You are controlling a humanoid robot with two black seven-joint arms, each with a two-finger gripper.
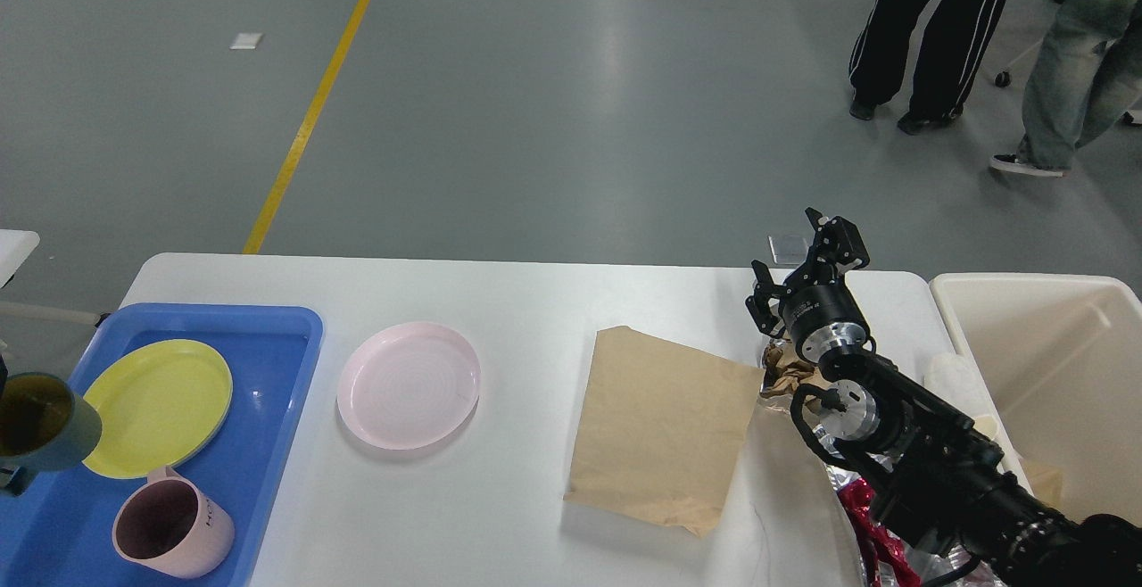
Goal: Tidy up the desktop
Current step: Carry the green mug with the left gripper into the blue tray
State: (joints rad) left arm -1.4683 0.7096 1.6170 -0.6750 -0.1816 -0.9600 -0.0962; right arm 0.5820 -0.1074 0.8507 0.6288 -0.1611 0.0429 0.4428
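The white desktop (535,297) carries a pink plate (409,384) left of centre and a flat brown paper bag (660,422) right of centre. My right gripper (798,263) hovers open and empty over the far right of the desktop, above crumpled brown paper (790,375). A dark blue-grey cup (40,422) shows at the far left edge, over the left side of the blue tray (268,319). What holds the cup is cut off by the view's edge, and my left gripper is out of view.
In the blue tray lie a yellow plate (156,404) and a pink mug (169,524). A cream bin (1035,284) stands beside the table's right end. Foil and a red wrapper (861,516) lie under my right arm. Two people stand on the floor at the back right.
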